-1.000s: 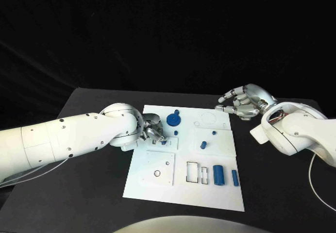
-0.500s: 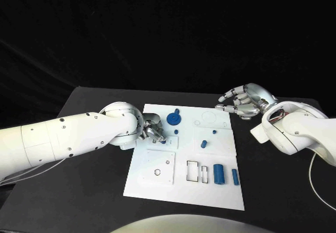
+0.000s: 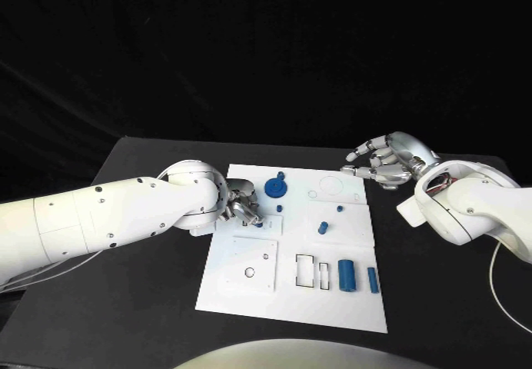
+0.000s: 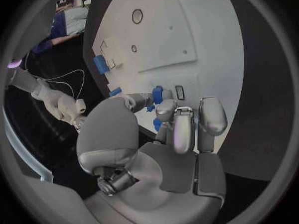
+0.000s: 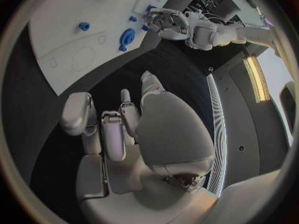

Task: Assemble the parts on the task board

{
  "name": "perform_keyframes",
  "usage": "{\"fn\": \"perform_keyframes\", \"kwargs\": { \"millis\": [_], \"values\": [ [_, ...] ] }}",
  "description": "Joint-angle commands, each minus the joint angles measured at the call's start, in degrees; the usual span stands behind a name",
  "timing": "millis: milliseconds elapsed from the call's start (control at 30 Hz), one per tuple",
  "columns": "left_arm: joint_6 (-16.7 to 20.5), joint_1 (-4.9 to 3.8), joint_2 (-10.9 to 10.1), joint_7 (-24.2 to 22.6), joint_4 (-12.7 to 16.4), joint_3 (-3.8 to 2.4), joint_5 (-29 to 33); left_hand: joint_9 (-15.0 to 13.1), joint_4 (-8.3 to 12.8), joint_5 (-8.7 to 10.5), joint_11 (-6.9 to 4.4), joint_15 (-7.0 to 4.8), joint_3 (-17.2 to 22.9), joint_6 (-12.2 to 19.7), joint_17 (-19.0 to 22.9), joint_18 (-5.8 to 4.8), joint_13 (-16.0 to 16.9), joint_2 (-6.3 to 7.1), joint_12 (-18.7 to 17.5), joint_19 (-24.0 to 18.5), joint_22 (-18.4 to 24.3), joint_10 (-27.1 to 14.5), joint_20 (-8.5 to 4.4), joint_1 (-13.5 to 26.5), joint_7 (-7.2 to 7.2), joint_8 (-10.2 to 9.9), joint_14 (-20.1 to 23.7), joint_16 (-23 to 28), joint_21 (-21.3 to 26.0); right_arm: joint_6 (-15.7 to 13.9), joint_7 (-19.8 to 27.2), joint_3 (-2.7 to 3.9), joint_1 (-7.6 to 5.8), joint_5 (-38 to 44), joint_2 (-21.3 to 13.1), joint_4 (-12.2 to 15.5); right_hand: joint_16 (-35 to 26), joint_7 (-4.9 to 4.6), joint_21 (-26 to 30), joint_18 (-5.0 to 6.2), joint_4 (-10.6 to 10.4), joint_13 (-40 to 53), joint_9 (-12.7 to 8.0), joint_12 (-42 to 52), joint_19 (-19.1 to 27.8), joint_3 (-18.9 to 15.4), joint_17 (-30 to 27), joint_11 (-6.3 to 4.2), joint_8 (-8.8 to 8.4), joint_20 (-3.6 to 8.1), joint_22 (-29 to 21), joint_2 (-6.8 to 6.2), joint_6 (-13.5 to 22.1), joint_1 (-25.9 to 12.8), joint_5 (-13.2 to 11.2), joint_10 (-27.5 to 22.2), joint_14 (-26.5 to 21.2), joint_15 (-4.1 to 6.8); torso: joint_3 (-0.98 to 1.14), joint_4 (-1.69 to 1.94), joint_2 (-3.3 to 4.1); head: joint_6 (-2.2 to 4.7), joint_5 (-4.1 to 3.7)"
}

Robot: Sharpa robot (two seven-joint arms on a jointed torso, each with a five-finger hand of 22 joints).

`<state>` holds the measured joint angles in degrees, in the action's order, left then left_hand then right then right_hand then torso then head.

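Blue small part (image 4: 157, 93) pinched in left hand (image 3: 241, 206) fingertips over task board (image 3: 290, 307) near edge, liable to slip or jam if tilted; right hand (image 3: 384, 161) beyond far corner, loosely spread, grasping nothing.

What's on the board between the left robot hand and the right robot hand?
In the head view, a round blue part lies between the left robot hand and right robot hand, then bare task board.

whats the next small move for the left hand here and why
Probably a slight lowering of the left hand to seat the small blue part at its fingertips into the small rectangular slot beside it on the task board. The part sits right next to that slot, not visibly in it. The right hand hovers off the board's far corner, holding nothing.
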<state>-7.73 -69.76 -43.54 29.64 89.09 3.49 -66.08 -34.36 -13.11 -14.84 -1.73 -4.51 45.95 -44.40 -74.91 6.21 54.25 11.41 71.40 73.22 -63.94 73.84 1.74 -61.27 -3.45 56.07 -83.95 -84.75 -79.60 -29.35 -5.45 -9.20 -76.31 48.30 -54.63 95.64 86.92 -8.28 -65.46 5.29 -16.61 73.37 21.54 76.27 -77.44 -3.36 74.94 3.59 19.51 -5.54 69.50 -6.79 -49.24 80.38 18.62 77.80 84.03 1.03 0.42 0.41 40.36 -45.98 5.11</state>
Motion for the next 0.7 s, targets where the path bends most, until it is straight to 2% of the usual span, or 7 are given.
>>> {"fn": "perform_keyframes", "kwargs": {
  "millis": [33,700],
  "values": [
    [-1.7,0.12,0.2,0.2,0.0,0.11,-0.4,-0.1,10.9,-0.07,-0.03,-0.43,11.2,-1.3,-2.5,-0.81,0.2,-0.22,0.4,0.5,0.0,0.6,-0.11,0.5,1.04,0.4,-3.1,-0.2,-0.2,0.8,0.1,0.00,0.05,0.6,0.1,0.0,-0.3,0.02,0.3,0.53,-0.1,0.0,-0.1,-0.1,0.4,0.2,4.3,-0.06,0.28,0.09,-0.1,0.24,0.3,0.2,0.0,-0.4,3.6,-0.43,0.02,-0.02,0.02,0.05,-0.02],
    [-1.1,0.10,1.0,0.2,-0.6,0.11,0.6,0.1,8.7,1.19,-0.48,-0.78,8.7,-1.5,-2.5,-0.87,-0.1,0.08,0.4,0.5,-0.2,0.9,-0.26,5.6,1.73,1.0,-3.1,-0.2,0.0,0.8,0.1,-0.01,0.17,0.6,0.2,-0.2,-0.3,0.02,0.5,0.57,-0.1,-0.1,-0.1,-0.2,0.4,0.1,4.2,-0.06,0.32,0.09,-0.2,0.27,0.3,0.0,0.0,-0.5,3.6,-0.43,0.03,-0.03,0.01,-0.14,-0.18]
  ]
}}
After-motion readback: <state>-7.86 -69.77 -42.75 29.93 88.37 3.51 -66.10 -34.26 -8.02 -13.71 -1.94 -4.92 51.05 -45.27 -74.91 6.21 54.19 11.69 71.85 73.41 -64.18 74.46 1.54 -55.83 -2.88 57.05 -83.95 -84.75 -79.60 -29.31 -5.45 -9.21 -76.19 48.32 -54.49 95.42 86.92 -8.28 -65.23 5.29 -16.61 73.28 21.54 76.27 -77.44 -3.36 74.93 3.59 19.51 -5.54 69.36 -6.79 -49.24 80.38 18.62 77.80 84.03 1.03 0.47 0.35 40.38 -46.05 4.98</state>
